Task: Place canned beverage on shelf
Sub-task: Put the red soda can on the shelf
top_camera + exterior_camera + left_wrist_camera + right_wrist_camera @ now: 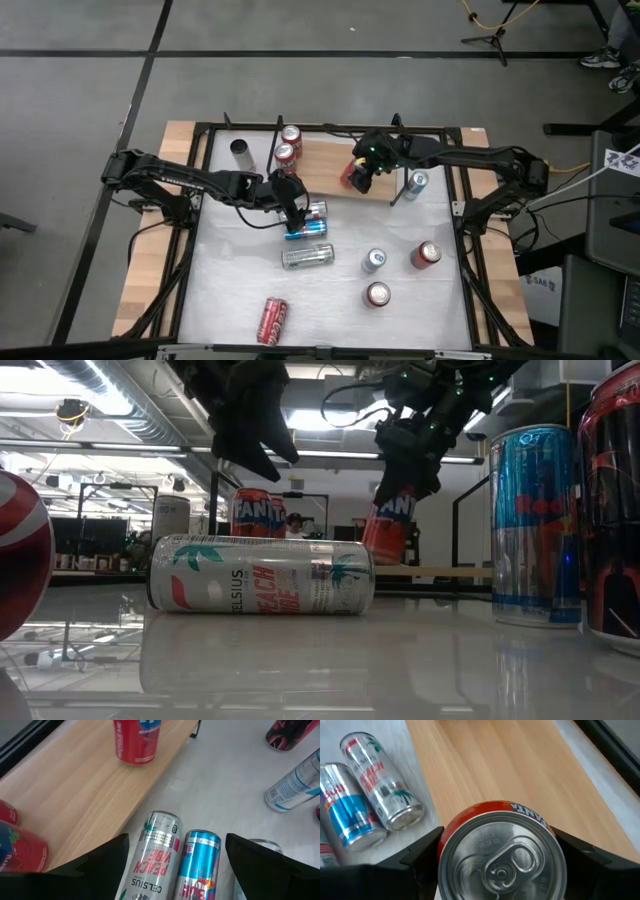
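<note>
Two fingers (400, 862) grip a Fanta can (502, 852) over the shelf (325, 170); left fingers (100, 862) open.

The left arm reaches from the table's left side toward its middle, elbow bent, wrist turned downward. Its dark two-finger left gripper (292, 212) hangs well above the tabletop with its fingers (100, 862) spread wide and nothing between them. The right arm stretches from the right side toward the far middle of the table, forearm level. Its dark right gripper (358, 176) points down, its fingers (415, 857) clamped on either side of a red can (502, 852).
</note>
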`<state>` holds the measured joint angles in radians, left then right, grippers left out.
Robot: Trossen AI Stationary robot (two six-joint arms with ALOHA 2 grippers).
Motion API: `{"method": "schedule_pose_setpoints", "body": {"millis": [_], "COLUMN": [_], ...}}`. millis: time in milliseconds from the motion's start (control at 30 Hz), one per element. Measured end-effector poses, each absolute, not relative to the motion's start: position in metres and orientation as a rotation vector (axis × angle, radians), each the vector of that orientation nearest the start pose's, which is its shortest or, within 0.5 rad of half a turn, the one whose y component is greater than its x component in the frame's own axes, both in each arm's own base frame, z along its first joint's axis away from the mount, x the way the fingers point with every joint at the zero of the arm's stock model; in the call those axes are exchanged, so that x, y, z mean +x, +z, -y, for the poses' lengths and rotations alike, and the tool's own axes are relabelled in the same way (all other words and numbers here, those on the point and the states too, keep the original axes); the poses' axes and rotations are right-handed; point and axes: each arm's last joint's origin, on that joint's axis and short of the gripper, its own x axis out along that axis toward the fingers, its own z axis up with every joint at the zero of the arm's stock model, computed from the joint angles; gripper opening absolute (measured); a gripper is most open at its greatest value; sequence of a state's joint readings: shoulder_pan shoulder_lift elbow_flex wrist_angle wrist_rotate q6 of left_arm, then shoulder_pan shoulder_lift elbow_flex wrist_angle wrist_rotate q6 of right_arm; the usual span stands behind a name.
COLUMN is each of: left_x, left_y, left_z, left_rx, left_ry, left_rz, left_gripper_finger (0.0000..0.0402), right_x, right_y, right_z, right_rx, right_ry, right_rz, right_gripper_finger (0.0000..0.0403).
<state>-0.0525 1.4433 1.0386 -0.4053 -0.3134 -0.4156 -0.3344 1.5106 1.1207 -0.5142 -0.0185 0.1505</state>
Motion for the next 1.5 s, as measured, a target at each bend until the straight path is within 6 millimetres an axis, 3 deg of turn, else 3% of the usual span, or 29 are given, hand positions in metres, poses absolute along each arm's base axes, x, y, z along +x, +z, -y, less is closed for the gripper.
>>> {"method": "schedule_pose_setpoints", "body": {"millis": [167, 433, 1367, 1500], "left_x": [0.301, 0.301, 0.301, 0.301], "left_y": [0.255, 0.255, 0.255, 0.255], "left_z": [0.007, 0.007, 0.007, 0.007], "left_rx": [-0.243, -0.243, -0.244, -0.244], "left_ry": [0.407, 0.406, 0.405, 0.405], "left_rz": [-0.732, -0.732, -0.729, -0.729], "left_gripper_finger": [0.0323, 0.0323, 0.0323, 0.0323], "right_x": [0.296, 0.290, 0.291, 0.291], "right_y": [0.266, 0.259, 0.257, 0.257], "right_z": [0.102, 0.100, 0.101, 0.101], "right_rx": [0.302, 0.316, 0.316, 0.316], "right_ry": [-0.362, -0.364, -0.364, -0.364], "right_rz": [-0.897, -1.007, -1.007, -1.006], "right_gripper_finger": [0.0294, 0.0294, 0.0294, 0.0309]}}
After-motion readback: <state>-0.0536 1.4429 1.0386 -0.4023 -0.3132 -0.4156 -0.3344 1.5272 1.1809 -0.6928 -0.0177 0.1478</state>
